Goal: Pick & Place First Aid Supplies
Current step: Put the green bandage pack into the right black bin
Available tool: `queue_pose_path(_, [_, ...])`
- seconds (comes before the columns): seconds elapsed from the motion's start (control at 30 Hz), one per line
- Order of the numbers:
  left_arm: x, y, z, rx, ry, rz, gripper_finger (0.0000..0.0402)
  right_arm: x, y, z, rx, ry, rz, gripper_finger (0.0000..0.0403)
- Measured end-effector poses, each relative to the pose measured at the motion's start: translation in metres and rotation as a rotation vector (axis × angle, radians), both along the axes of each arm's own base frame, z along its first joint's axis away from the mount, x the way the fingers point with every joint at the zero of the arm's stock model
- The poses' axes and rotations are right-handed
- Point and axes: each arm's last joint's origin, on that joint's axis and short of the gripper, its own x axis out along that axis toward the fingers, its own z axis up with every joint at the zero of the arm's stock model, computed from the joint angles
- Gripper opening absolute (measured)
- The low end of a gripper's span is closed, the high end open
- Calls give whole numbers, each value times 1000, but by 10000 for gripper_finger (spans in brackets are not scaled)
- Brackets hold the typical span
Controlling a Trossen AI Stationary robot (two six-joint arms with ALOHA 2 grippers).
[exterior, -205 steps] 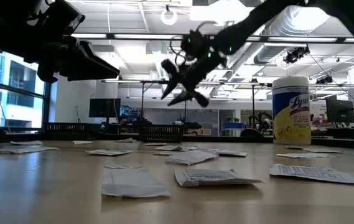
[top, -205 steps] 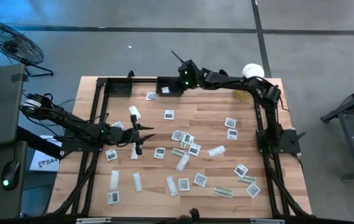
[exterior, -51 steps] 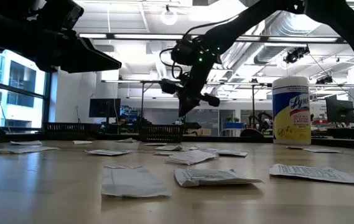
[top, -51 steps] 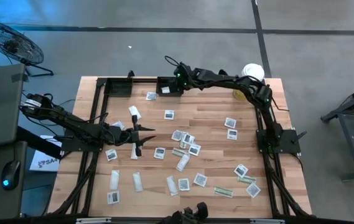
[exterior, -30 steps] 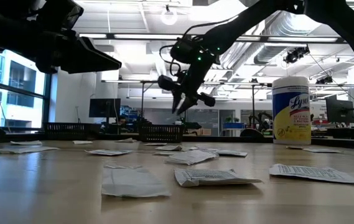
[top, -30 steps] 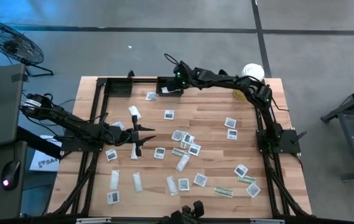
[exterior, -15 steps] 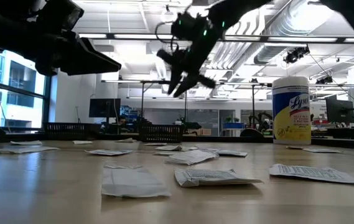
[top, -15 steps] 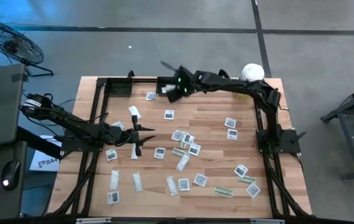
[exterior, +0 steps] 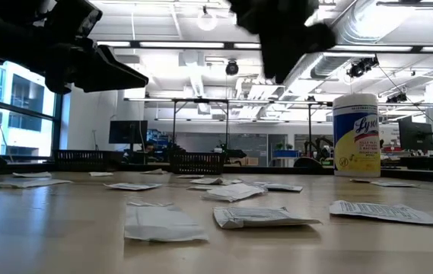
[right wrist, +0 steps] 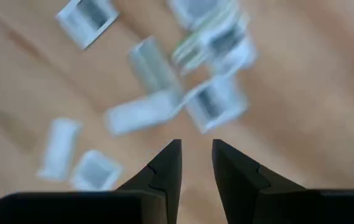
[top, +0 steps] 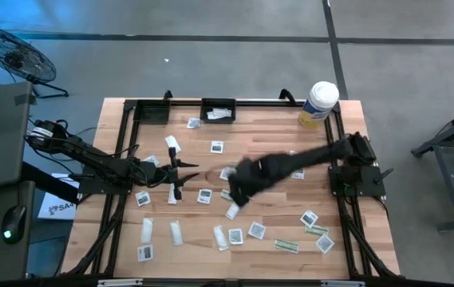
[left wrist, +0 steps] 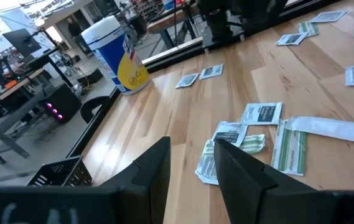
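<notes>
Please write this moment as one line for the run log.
right gripper: open, empty, above packet cluster mid-table | left gripper: open, empty, waiting at table's left side | bin: packets inside | packets: scattered on table

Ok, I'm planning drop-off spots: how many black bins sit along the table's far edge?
2: one black bin near the far-left corner, and a second bin mid-edge, holding white packets.

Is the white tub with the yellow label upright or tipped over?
Upright: the tub stands on its base at the table's far right corner, lid facing up.
</notes>
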Motion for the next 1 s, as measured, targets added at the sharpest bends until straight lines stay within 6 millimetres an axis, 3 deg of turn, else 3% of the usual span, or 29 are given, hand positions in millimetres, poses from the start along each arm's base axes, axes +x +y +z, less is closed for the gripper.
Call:
queue_pose_path(0.27, [0,0,0,-1,-1,1,121,-35,99,-10,91,26,-286,83])
queue_pose_path(0.47, [0,0,1,-5,-13,1,121,-50,145,-43,165,203,-479,83])
queue_pose_path(0.7, [0,0,3,-6,-27,1,121,-43,158,-85,208,418,-601,83])
queue_pose_path(1.0, [1,0,5,-14,-56,-1,121,-39,150,-90,191,410,-602,83])
